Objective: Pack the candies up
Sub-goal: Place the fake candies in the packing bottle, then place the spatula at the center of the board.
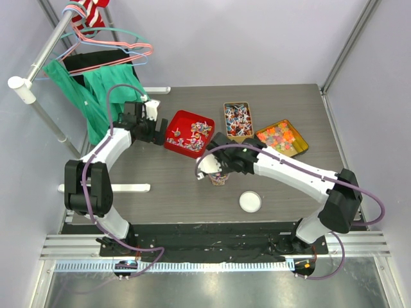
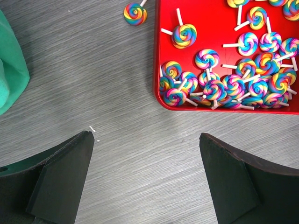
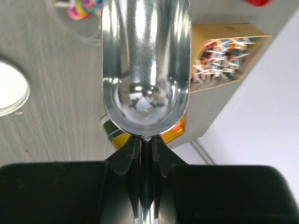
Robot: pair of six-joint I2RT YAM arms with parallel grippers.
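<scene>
Two sets of fingers work around one landmark, the red rectangular plastic tray (image 1: 174,136). The left gripper (image 2: 145,137) hovers over the grey worktop (image 2: 121,93) just off the tray's left edge, its fingers spread wide apart with nothing between them. The right gripper (image 3: 145,149) sits off the tray's near right corner, its fingers closed tight on the handle of a shiny metal scoop (image 3: 145,60).

The candies, rainbow-swirl lollipops on white sticks (image 2: 215,88), lie inside the tray, crowded toward its near edge. One stray lollipop (image 2: 135,13) lies on the worktop just outside the tray's corner.

A small clear jar (image 1: 219,179) with coloured sweets inside stands near the tray's near right corner, under the right gripper. A round white lid (image 1: 250,201) lies nearer the arm bases than the jar. Right of the tray sit a gold tin of red-and-blue sweets (image 1: 238,120) and, further right, a gold tin of orange and yellow pieces (image 1: 281,137). A green cloth (image 2: 9,70) lies left of the tray.
</scene>
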